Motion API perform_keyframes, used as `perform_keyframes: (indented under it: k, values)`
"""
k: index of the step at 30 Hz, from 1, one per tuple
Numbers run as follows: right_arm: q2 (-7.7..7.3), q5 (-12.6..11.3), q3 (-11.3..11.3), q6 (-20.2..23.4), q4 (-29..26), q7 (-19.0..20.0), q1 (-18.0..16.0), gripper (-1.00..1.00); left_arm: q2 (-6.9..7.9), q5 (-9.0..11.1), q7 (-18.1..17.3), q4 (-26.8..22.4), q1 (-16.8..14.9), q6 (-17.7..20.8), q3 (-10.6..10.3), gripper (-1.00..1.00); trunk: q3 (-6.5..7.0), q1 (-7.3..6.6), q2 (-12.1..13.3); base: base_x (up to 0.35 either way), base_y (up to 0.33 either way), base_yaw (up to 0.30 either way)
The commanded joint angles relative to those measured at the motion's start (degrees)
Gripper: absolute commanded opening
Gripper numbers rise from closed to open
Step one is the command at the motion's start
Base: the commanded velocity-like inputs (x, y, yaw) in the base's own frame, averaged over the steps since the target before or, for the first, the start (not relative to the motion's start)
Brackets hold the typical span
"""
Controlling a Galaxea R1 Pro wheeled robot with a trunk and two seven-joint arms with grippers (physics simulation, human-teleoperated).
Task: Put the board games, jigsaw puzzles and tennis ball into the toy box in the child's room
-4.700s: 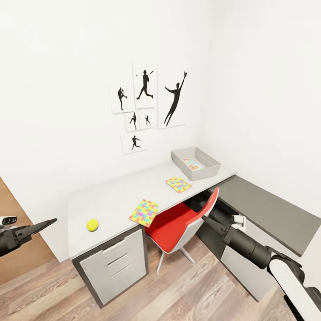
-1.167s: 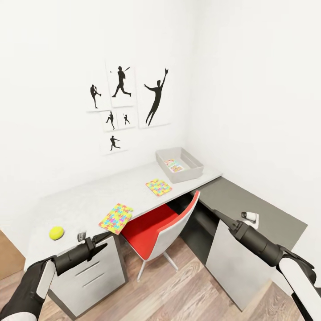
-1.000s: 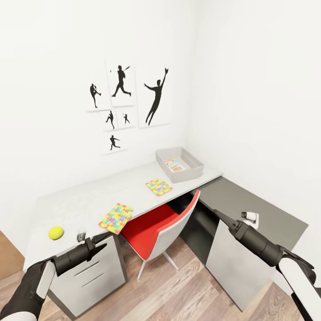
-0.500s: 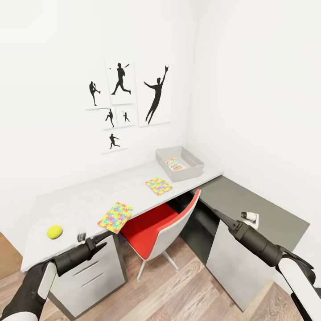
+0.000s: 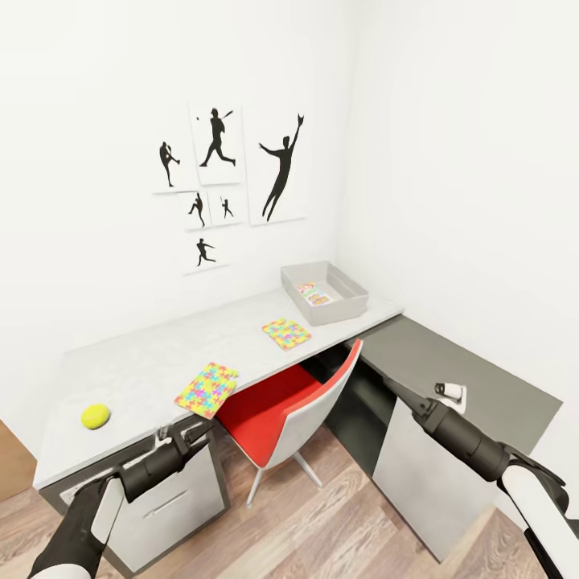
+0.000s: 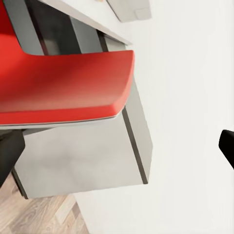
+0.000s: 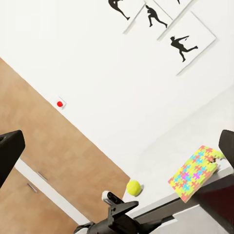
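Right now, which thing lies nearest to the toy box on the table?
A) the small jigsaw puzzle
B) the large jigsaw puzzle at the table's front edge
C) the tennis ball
A: the small jigsaw puzzle lies just before the toy box, while the others lie farther along the table.

The toy box (image 5: 326, 292) is showing colourful contents too small to identify; its wall is hiding part. The red chair (image 5: 287, 402) is covering the counter's (image 5: 161, 362) underside.

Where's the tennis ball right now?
In the head view, the tennis ball lies on the table's left end, near the front edge, left of the nearer jigsaw puzzle and apart from it.
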Motion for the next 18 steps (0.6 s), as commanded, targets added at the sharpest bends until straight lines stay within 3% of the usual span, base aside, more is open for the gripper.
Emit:
perform_keyframes:
  k: [1,11,18]
  values:
    - [0.00,-0.5,0.0,0.5,0.3,0.0,0.0,1.00,-0.29,0.1,0.0,0.0,0.0,0.1,0.0,1.00,-0.26,0.23,-0.5,0.000,0.000,0.000]
    - [0.04,-0.5,-0.1,0.5,1.0,-0.1,0.0,1.00,-0.56,0.6,5.2,0.1,0.0,-0.1,0.3,1.00,-2.05,2.43,-4.5,0.000,0.000,0.000]
    - [0.04,-0.5,-0.1,0.5,1.0,-0.1,0.0,1.00,0.01,0.8,5.3,0.1,0.0,0.3,0.4,1.00,-3.31,3.97,-7.3,0.000,0.000,0.000]
